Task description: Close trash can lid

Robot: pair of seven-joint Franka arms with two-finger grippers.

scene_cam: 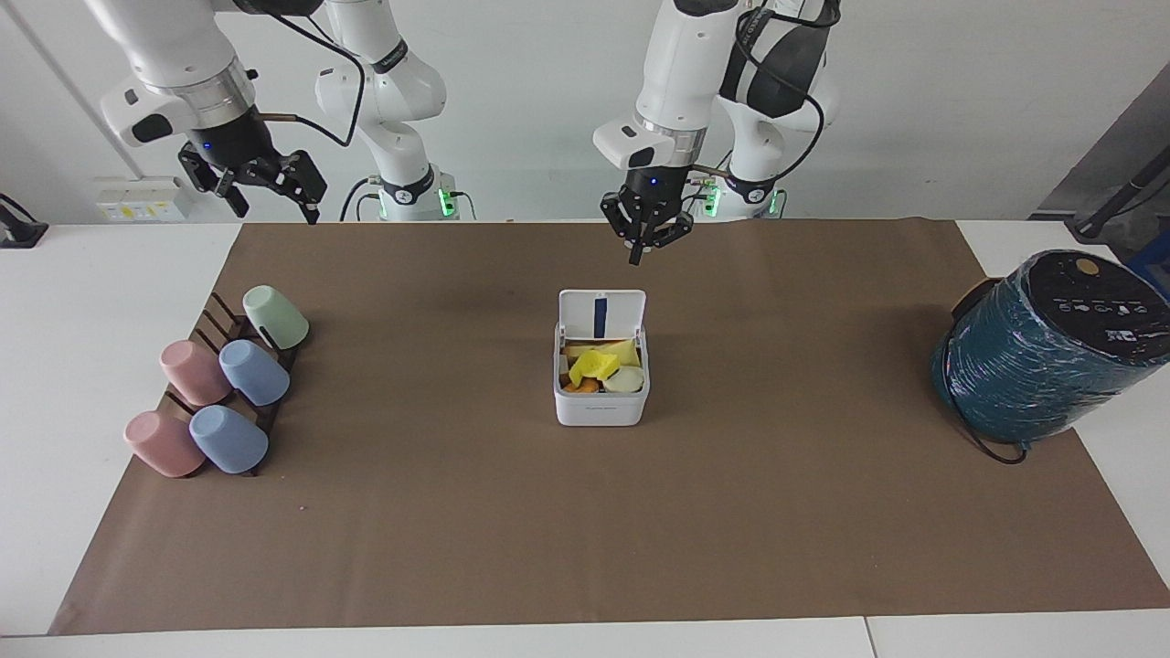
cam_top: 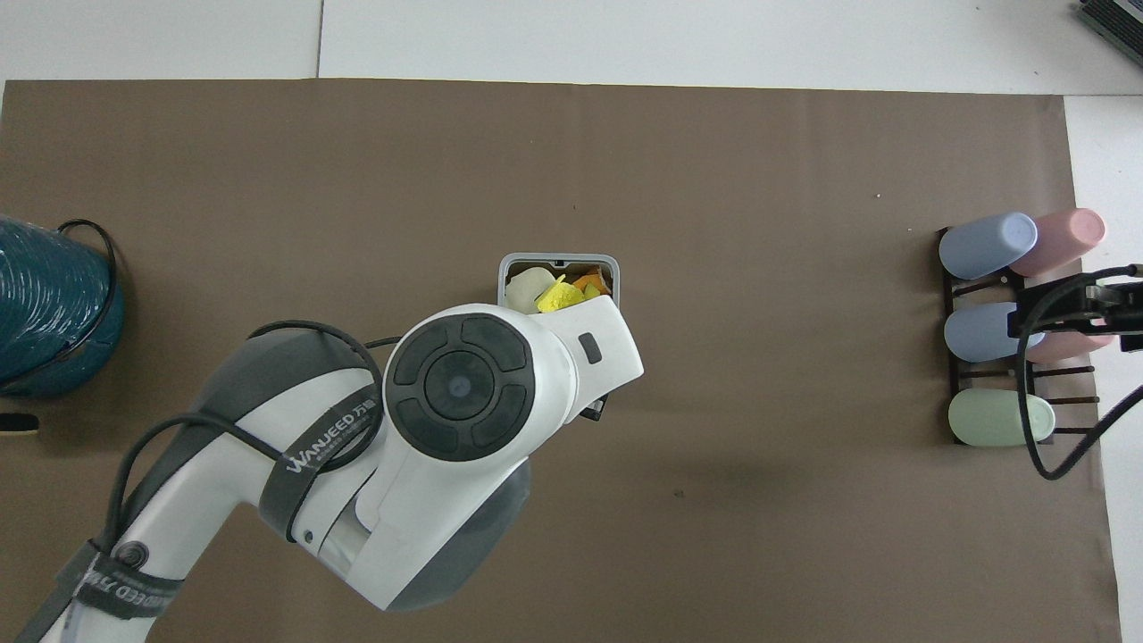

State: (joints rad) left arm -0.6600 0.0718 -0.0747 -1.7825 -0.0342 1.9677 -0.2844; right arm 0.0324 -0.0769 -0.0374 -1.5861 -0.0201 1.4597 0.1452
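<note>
While the right arm waits at its end of the bench (scene_cam: 119, 302), its right pincer (scene_cam: 267, 187) hangs in the air with the fingers spread apart and nothing between them, above that end of the brown mat (scene_cam: 457, 512). Below it, toward that end of the mat, a dark rack (scene_cam: 239, 331) carries five tipped cups: a green cup (scene_cam: 275, 317) nearest the robots, then a pink cup (scene_cam: 194, 371) beside a blue cup (scene_cam: 253, 372), and farther out a second pink cup (scene_cam: 164, 443) beside a second blue cup (scene_cam: 228, 439).

At the middle of the mat stands the trash can (scene_cam: 601, 384), filled with yellow, orange and pale scraps. Its lid (scene_cam: 601, 315) stands upright and open on the edge nearer the robots, the blue stripe of its underside facing the camera. The left pincer (scene_cam: 644, 245) points downward over the mat nearer the robots than the lid, clear of it, its fingers drawn close together and holding nothing. In the overhead view the left arm's wrist covers the nearer half of the can.

Toward the left arm's end, a large teal-wrapped cylinder (scene_cam: 1042, 352) sits at the mat's edge, tilted.
</note>
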